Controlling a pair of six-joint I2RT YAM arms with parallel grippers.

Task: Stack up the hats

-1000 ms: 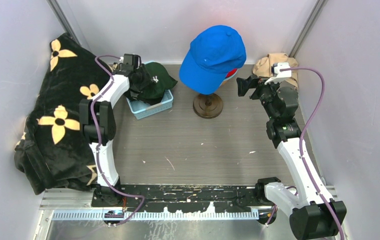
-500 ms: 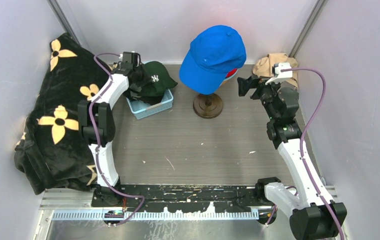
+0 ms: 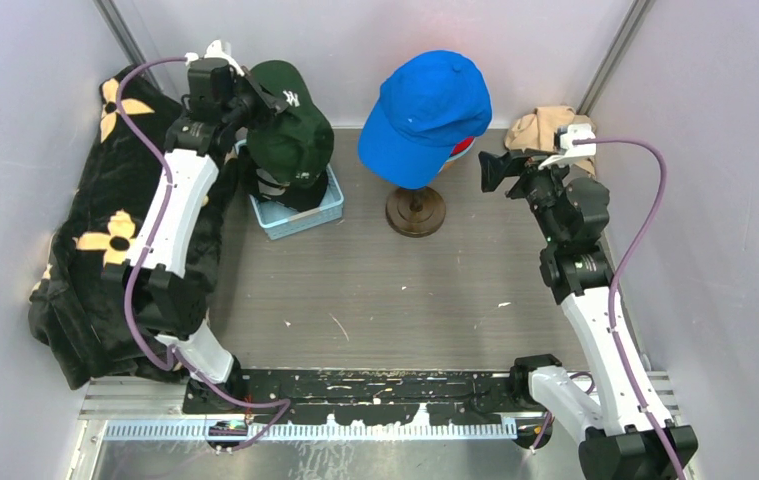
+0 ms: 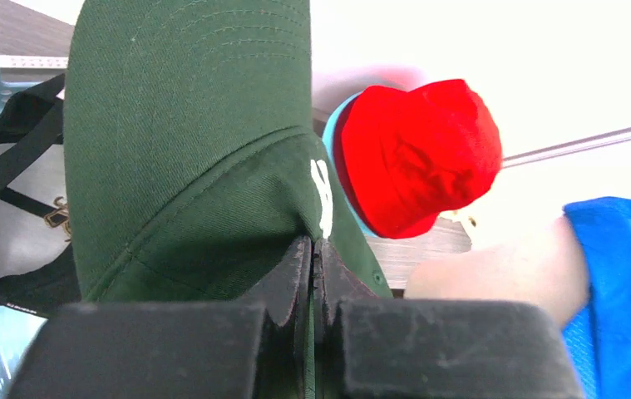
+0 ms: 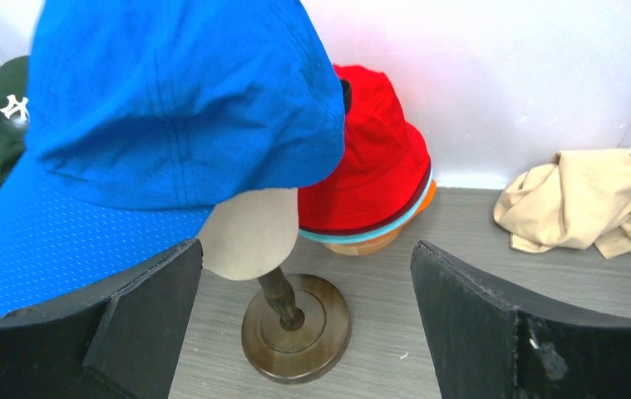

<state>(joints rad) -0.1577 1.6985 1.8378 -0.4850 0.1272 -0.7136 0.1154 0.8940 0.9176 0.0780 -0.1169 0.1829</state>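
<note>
My left gripper [image 3: 247, 98] [image 4: 313, 245] is shut on the crown front of the dark green "NY" cap [image 3: 293, 128] [image 4: 187, 141]. The cap hangs in the air above the light-blue basket [image 3: 307, 214]. A black cap with gold lettering [image 4: 12, 174] lies in that basket. The blue cap [image 3: 425, 108] [image 5: 170, 116] sits on the cream head form [image 5: 249, 237]. Behind it stands a stack with the red bucket hat [image 4: 420, 154] [image 5: 374, 166] on top and a teal rim [image 5: 382, 234] under it. My right gripper [image 3: 491, 170] [image 5: 303, 258] is open, facing the head form's wooden stand [image 5: 295, 324].
A beige rag [image 3: 547, 125] [image 5: 582, 199] lies in the back right corner. A black blanket with gold flowers [image 3: 105, 240] covers the left side, beside my left arm. The side and back walls stand close around the table.
My left gripper shut on the green cap in the basket, then lifted it up and toward the back wall. The right gripper stayed open and shifted slightly.
</note>
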